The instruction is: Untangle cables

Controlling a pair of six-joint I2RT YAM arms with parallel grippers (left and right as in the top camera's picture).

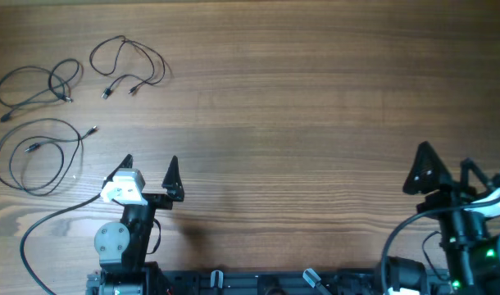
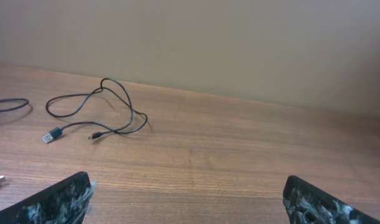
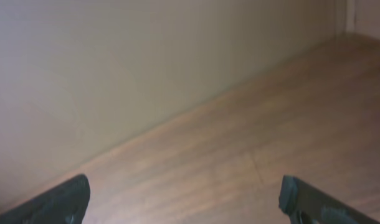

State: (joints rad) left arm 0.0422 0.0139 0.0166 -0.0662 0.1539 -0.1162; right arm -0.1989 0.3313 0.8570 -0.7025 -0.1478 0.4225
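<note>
Cables lie as three separate loose loops on the table, toward 10 o'clock.
Left end effector and right end effector are both released, spread wide, grasping nothing.

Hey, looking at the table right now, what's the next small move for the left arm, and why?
Probably keep the left gripper at rest rather than reach out. The cables seem already separated: three loops lying apart at the far left of the table, none crossing another. The left gripper and right gripper both have open, empty jaws.
</note>
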